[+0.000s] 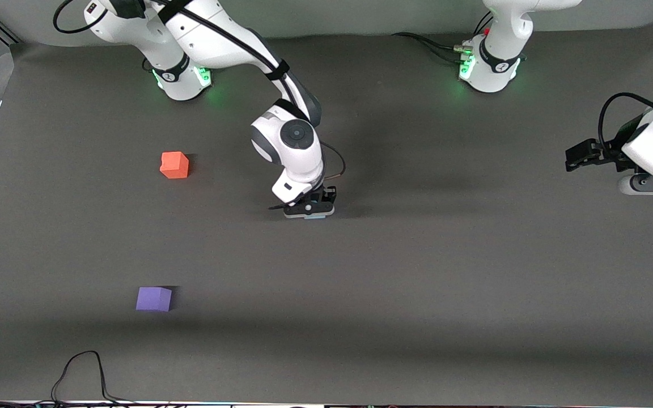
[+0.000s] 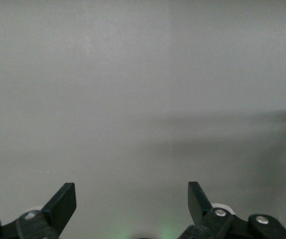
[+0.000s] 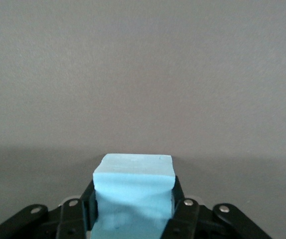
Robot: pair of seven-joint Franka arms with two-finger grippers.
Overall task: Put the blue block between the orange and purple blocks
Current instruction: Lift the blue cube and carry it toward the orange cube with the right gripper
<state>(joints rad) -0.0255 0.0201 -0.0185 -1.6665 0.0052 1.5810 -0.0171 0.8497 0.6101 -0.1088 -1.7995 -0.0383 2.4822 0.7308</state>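
Observation:
My right gripper [image 1: 314, 214] is down at the table's middle, its fingers pressed against both sides of the light blue block [image 3: 133, 191]. Only a sliver of that block [image 1: 316, 217] shows under the hand in the front view. The orange block [image 1: 174, 165] sits toward the right arm's end, farther from the front camera. The purple block [image 1: 154, 298] sits at that same end, nearer to the camera. My left gripper [image 1: 579, 156] waits open and empty at the left arm's end; its wrist view shows the gripper [image 2: 132, 201] over bare mat.
A dark grey mat [image 1: 445, 272] covers the table. A black cable [image 1: 80, 371] loops at the mat's edge nearest the front camera. The arm bases [image 1: 488, 65] stand along the edge farthest from the camera.

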